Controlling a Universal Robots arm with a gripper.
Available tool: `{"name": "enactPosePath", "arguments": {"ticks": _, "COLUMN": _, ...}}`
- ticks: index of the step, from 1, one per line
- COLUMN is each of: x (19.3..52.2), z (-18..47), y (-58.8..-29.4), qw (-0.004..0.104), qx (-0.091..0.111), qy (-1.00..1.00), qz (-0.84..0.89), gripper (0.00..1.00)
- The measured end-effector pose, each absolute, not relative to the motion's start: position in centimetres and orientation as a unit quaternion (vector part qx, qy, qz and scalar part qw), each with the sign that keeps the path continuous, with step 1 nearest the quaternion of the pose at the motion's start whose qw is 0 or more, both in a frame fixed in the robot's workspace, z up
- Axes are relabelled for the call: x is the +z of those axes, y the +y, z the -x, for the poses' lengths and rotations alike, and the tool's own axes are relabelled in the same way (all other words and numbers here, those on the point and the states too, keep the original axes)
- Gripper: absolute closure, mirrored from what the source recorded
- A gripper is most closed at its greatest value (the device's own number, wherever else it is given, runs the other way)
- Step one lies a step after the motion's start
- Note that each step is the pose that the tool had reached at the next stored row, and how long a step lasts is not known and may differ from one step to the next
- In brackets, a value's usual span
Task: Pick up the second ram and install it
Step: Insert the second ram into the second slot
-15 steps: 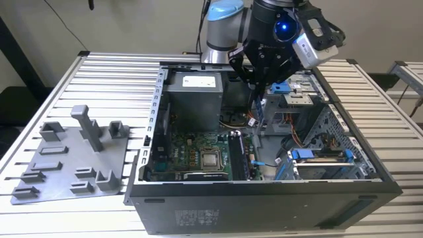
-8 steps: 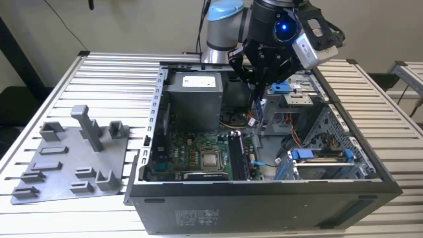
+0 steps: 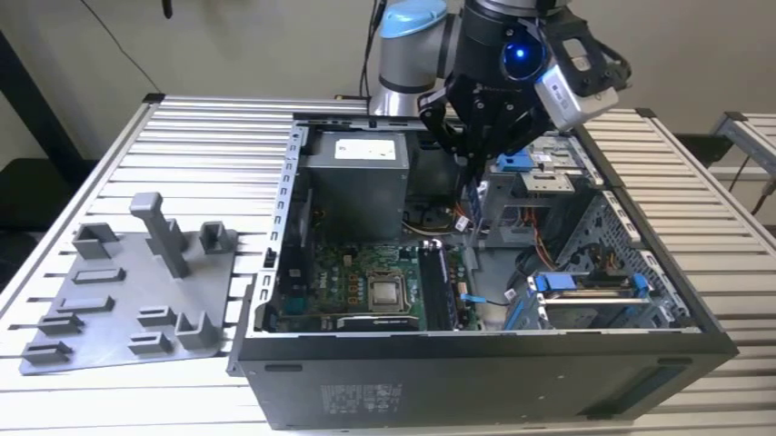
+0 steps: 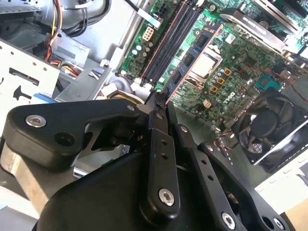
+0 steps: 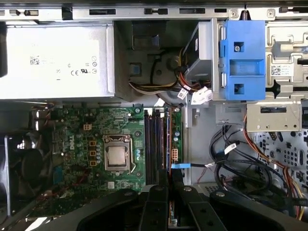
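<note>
Dark second ram (image 4: 192, 54) — clamped in pincer (image 4: 159, 99).

You have a silver bench (image 3: 206, 136) made of ribbed metal slats. On it, at the exterior view's left, lies a flat grey plastic holder tray (image 3: 122, 313) with upright posts. Just beside it, toward the exterior view's right, rests a black metal computer case (image 3: 485, 386), open on top.
</note>
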State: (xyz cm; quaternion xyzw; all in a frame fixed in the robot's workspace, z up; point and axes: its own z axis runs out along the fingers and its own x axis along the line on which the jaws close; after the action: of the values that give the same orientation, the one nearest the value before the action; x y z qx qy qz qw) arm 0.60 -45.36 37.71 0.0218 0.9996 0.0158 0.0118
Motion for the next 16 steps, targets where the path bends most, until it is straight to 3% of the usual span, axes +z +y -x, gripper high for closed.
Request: {"name": "enactPosePath", "arguments": {"ticks": 16, "x": 37.07, "z": -0.6, "y": -45.36, "qw": 0.007, "qx": 0.015, "qy": 0.999, "qz": -0.028, "gripper": 0.86}}
